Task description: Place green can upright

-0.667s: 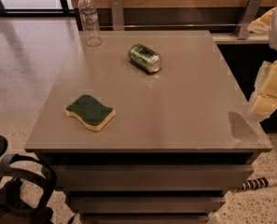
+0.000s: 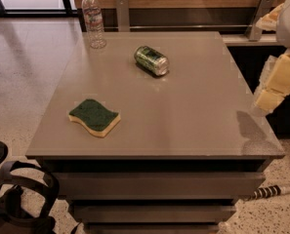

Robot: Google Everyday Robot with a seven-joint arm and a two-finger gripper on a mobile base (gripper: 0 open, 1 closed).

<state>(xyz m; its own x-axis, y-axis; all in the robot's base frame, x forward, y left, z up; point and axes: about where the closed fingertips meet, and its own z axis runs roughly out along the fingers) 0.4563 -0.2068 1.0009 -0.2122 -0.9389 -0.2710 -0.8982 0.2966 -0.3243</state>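
The green can (image 2: 152,60) lies on its side on the grey table (image 2: 183,116), toward the back middle, with one silver end facing front right. My gripper (image 2: 273,89), pale yellow, hangs at the right edge of the view, just beyond the table's right edge. It is well apart from the can and holds nothing that I can see. Its shadow falls on the table's right front corner.
A clear plastic water bottle (image 2: 93,19) stands upright at the table's back left corner. A green-topped yellow sponge (image 2: 94,117) lies at the front left. A wooden wall with metal brackets (image 2: 122,12) runs behind the table. Dark straps (image 2: 22,199) lie on the floor at the lower left.
My gripper has shifted very slightly up and left at the right edge. The can, bottle and sponge have not moved.
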